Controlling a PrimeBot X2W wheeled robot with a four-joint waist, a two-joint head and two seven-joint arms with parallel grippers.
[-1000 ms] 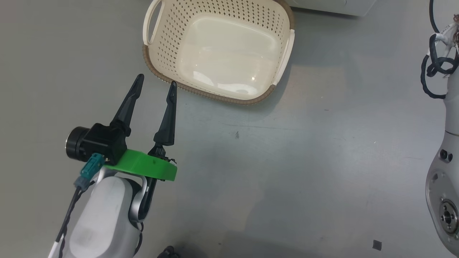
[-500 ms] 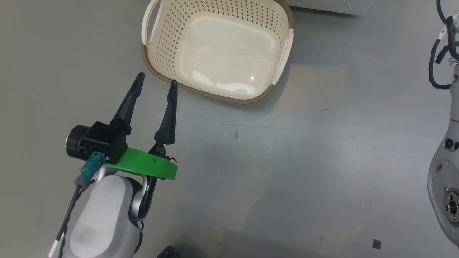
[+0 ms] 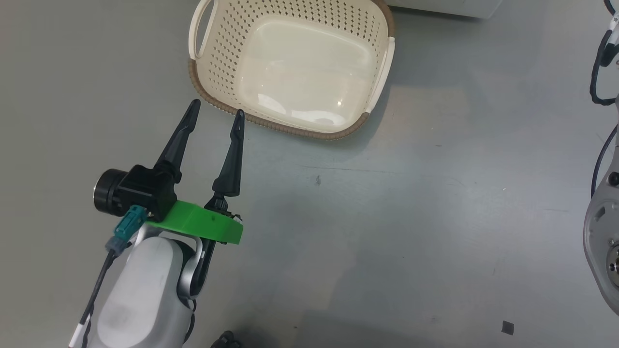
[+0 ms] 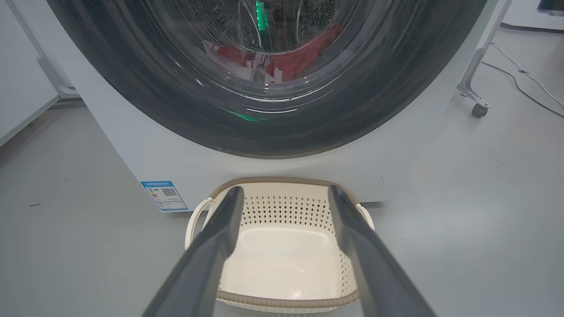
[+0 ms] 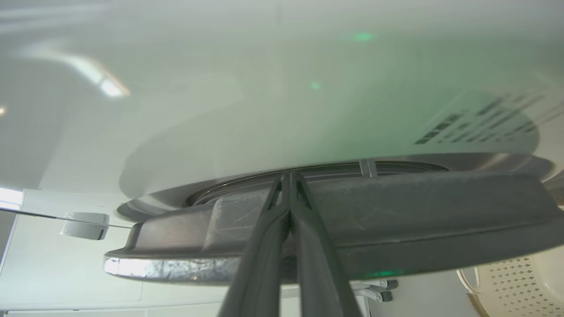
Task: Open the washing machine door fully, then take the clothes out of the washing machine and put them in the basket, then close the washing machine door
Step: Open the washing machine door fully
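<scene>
Left claw (image 3: 216,108) gapes empty beside the basket (image 3: 217,48) — right claw (image 5: 288,176) pinched together at the washing machine door (image 5: 418,207).

Left wrist view: blue-bordered label sticker (image 4: 164,196) on the lower front corner of the washing machine (image 4: 132,149). It carries a small QR code (image 4: 168,192) and rows of fine print, all too small to read.

Right wrist view: several rows of dark print (image 5: 478,119) on a glossy white panel (image 5: 264,88), blurred and illegible.

No word, brand or number is legible in any view.
</scene>
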